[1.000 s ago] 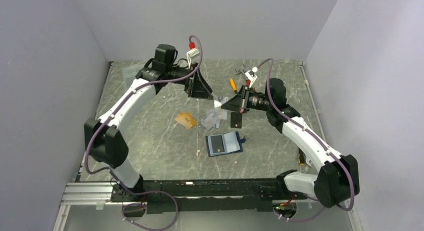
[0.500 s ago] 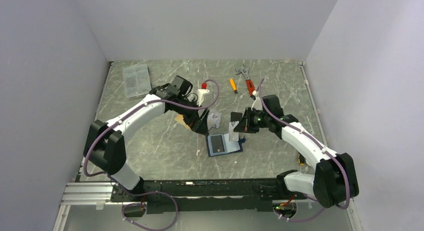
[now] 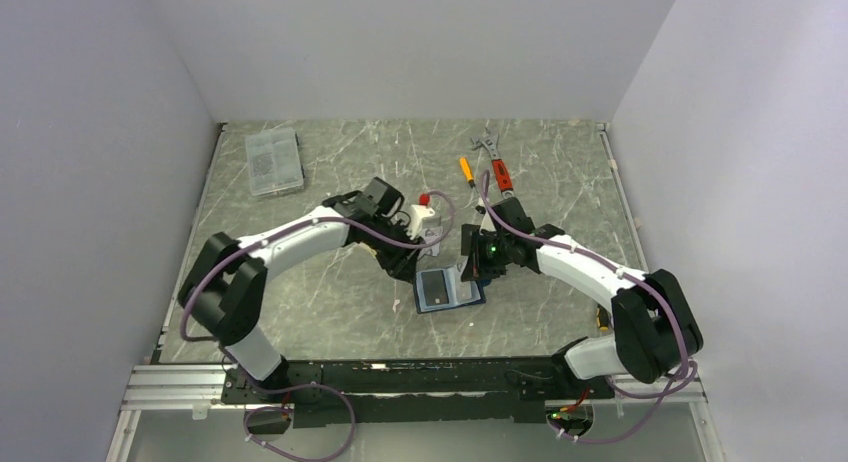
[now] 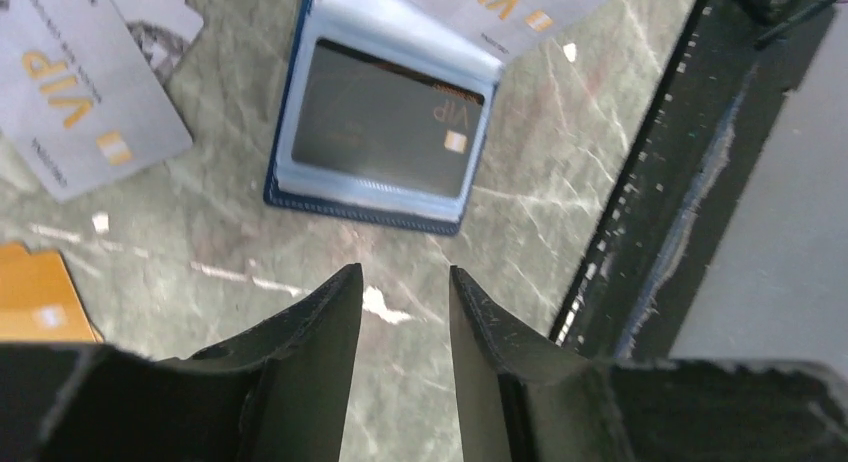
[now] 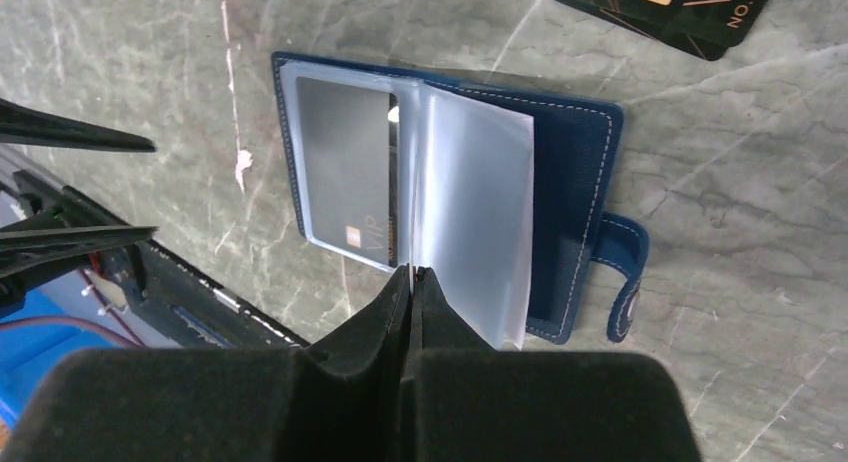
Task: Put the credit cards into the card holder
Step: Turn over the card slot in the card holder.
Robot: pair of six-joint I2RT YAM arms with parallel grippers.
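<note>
Top external view: the card holder [image 3: 452, 290] lies open and unrestrained between both arms; the right gripper [image 3: 474, 270] could push it askew. Left wrist view: the left gripper [image 4: 405, 272] stands spread, empty, beside it; a silver VIP card [image 4: 500, 2] overlaps its far page. Right wrist view: the right jaws, pressed together, apparently pinch that card at the clear sleeve [image 5: 475, 212], which misalignment could buckle.

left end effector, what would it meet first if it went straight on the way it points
The left end effector would likely meet bare table first, just short of the card holder; depth is unclear.
</note>
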